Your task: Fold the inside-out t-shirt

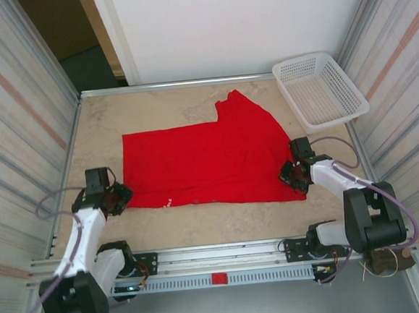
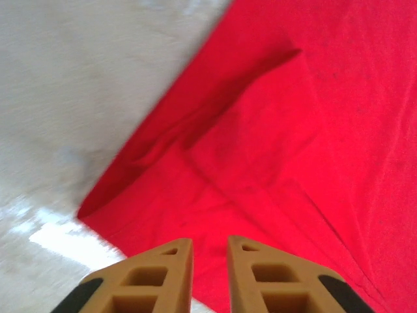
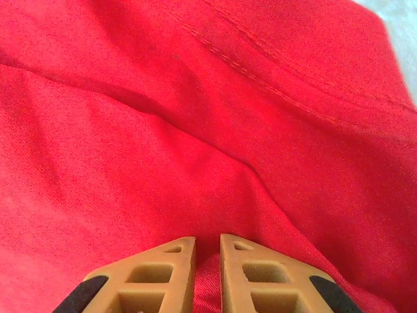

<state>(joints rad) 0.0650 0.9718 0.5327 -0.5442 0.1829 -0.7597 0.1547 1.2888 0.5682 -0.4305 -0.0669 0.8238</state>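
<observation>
On the table [image 1: 200,219] the t-shirt [image 1: 203,164] lay mid-surface; basket [image 1: 321,93] at far right corner. Left gripper [image 1: 118,198] at its near left corner, right gripper [image 1: 292,175] on near right.

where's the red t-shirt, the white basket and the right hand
red t-shirt [image 1: 203,164], top view, middle of the cloth
white basket [image 1: 349,79], top view, right rim
right hand [image 3: 208,242], right wrist view, between its fingertips

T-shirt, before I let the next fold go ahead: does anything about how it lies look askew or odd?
Yes. The t-shirt lies mostly as a flat rectangle, but one pointed flap juts from its far edge towards the basket, breaking the outline; creases also run near its near-left corner.
</observation>
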